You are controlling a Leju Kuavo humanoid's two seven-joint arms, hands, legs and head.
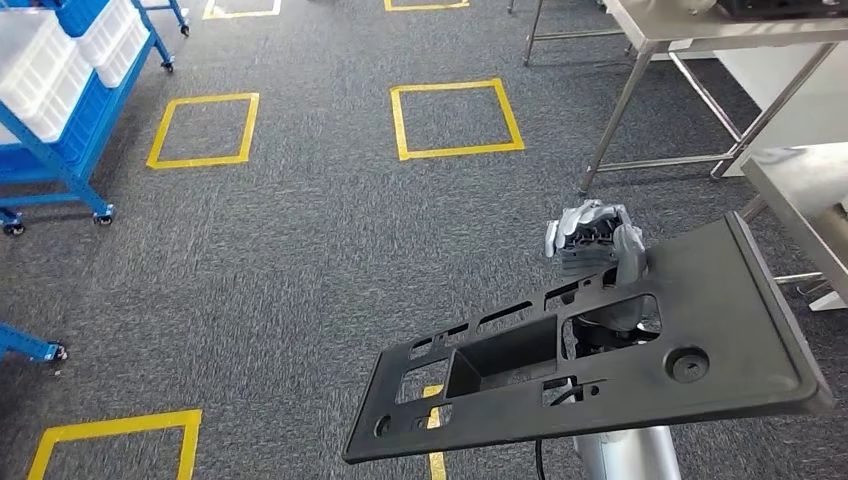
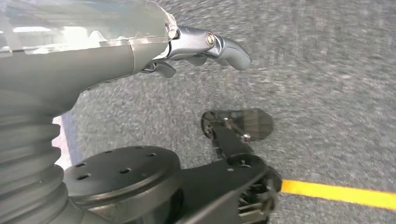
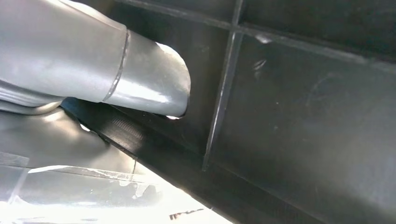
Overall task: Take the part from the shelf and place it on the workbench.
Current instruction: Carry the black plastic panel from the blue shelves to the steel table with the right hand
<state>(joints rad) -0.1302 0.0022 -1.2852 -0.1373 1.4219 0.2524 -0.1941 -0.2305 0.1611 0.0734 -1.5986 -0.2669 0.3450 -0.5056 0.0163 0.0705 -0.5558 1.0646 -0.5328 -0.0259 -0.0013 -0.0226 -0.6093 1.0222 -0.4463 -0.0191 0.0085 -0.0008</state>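
Note:
A large flat black plastic part with several cut-outs hangs tilted over the carpet at the lower right of the head view. My right hand grips it from underneath near its far edge, grey fingers showing above the panel. In the right wrist view the thick grey thumb presses against the part's ribbed dark underside. My left hand hangs over the carpet in the left wrist view with its fingers apart and nothing in them.
A blue wheeled shelf with white bins stands at the far left. Steel workbenches stand at the upper right and right edge. Yellow taped squares mark the grey carpet between them.

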